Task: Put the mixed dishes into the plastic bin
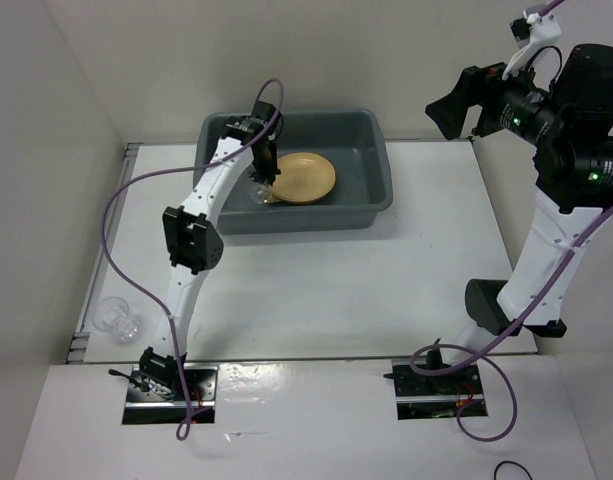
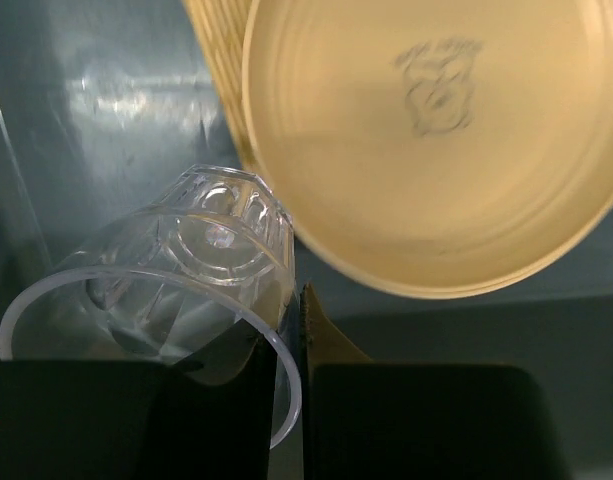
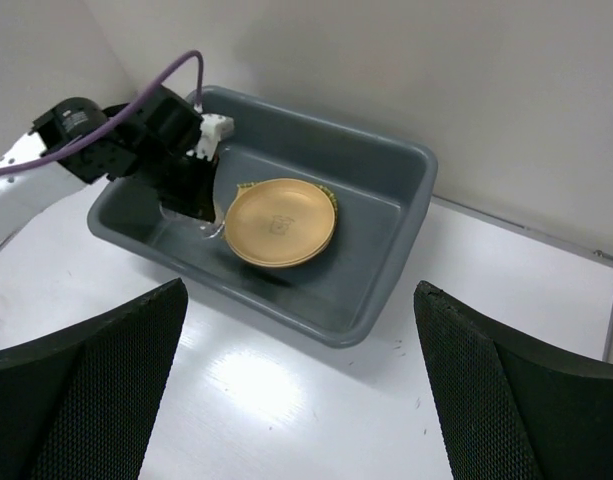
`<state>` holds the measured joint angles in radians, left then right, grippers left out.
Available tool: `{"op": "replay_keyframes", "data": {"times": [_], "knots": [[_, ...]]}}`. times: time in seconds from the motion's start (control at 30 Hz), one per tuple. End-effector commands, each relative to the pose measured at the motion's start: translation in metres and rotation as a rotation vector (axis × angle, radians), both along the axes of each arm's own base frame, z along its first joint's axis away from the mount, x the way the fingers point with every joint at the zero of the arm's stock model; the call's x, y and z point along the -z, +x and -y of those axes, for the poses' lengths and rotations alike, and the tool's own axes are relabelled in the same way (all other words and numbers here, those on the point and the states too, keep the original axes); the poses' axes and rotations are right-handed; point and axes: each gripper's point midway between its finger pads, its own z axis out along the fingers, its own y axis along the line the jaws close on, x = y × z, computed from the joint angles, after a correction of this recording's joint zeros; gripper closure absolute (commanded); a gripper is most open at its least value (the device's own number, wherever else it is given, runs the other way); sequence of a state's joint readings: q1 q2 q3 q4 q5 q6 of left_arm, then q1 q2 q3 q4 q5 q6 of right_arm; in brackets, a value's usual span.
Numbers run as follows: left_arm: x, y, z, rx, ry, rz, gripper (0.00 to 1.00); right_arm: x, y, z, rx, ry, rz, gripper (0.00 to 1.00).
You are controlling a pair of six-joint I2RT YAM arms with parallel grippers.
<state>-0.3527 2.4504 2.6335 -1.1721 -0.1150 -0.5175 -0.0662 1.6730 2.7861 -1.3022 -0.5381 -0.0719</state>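
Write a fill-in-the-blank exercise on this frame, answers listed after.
Inside the large dark grey plastic bin, the left gripper pinches a small clear cup by its ____.
The round pale-orange plate lies ____ that bin.
A second clear cup sits on the white table, ____ the bin.
The right gripper is ____ and holds nothing.
Missing words: rim; inside; outside; open.

The woven tray [image 2: 218, 60] is mostly buried under the plate [image 2: 426, 160], only a sliver shows. Plate runs off the top and right edges, print too blurry to read. Rim of the clear cup [image 2: 186, 270] vanishes behind the jaws of the left gripper [image 2: 298, 350].
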Motion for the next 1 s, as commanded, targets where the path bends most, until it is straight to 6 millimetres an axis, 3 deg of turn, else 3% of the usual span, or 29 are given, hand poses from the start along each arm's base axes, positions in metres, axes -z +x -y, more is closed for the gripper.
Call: {"op": "replay_keyframes", "data": {"times": [0.0,0.3,0.47,0.53,0.6,0.67,0.77,0.83,0.87,0.93,0.97], "knots": [[-0.023,-0.007,-0.025,-0.037,0.066,0.014,1.0,-0.006,-0.01,0.002,0.011,-0.005,0.022,0.02],[0.007,-0.016,-0.027,-0.046,0.114,-0.07,1.0,-0.006,-0.012,0.004,0.02,-0.007,0.023,0.02],[0.045,-0.029,-0.035,-0.058,0.172,-0.171,1.0,-0.006,-0.012,0.004,0.02,-0.007,0.023,0.02],[0.051,-0.032,-0.038,-0.07,0.187,-0.189,1.0,-0.006,-0.012,0.004,0.02,-0.007,0.023,0.02],[0.042,-0.029,-0.039,-0.084,0.183,-0.166,0.97,-0.004,-0.009,0.004,0.02,-0.006,0.014,0.02],[0.025,-0.022,-0.038,-0.091,0.17,-0.112,0.86,-0.004,-0.009,0.004,0.02,-0.006,0.014,0.02],[-0.022,-0.012,-0.033,-0.082,0.119,0.007,0.41,-0.001,-0.005,0.004,0.02,-0.006,0.005,0.02],[-0.061,-0.01,-0.049,-0.137,0.133,0.103,0.0,-0.003,-0.006,0.004,0.02,-0.006,0.014,0.02],[-0.092,-0.014,-0.06,-0.17,0.149,0.172,0.0,-0.003,-0.006,0.004,0.02,-0.006,0.014,0.02],[-0.127,-0.022,-0.087,-0.28,0.222,0.26,0.0,-0.003,-0.004,0.004,0.02,-0.006,0.014,0.02],[-0.173,-0.039,-0.118,-0.422,0.305,0.38,0.0,-0.003,-0.004,0.004,0.02,-0.006,0.014,0.02]]}}
